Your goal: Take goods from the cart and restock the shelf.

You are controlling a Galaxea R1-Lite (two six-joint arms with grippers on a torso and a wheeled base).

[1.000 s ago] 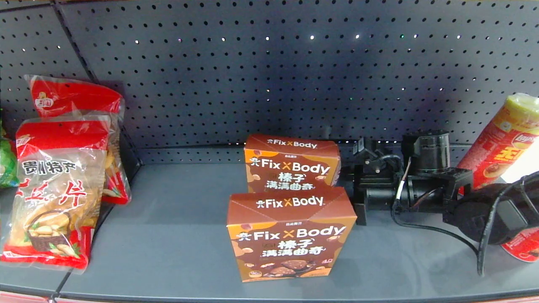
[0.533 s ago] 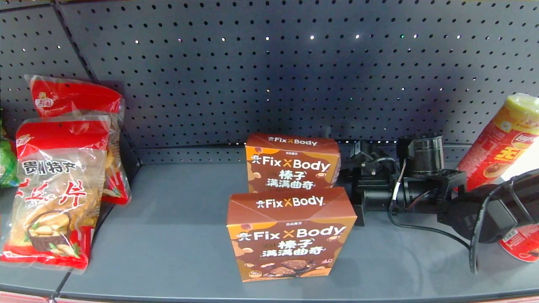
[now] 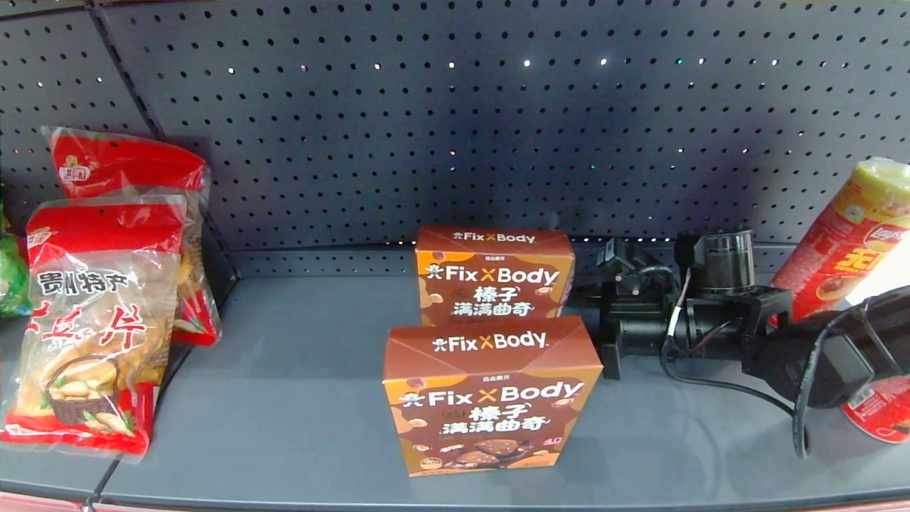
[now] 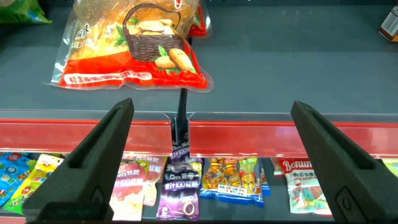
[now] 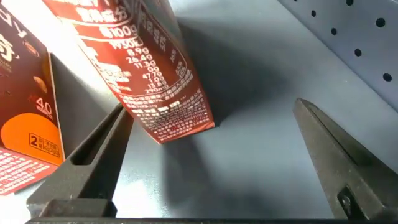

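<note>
The grey shelf (image 3: 298,398) holds red snack bags (image 3: 92,320) on the left and a tilted chip can (image 3: 846,242) on the right. Mid-shelf, the front box (image 3: 490,398) stands before the rear box (image 3: 494,277). The right hand (image 5: 212,107) is released at the rear box's right side. The left hand (image 4: 212,104) is spread and empty before the shelf's front edge.

Bare shelf (image 3: 298,370) lay open at 9 o'clock, between the snack bags (image 3: 92,313) and the front box (image 3: 490,395). At 3 o'clock the right hand (image 3: 604,306) and a chip can (image 3: 839,242) crowded the rear box (image 3: 494,274); pegboard (image 3: 455,142) closed 12 o'clock.
</note>
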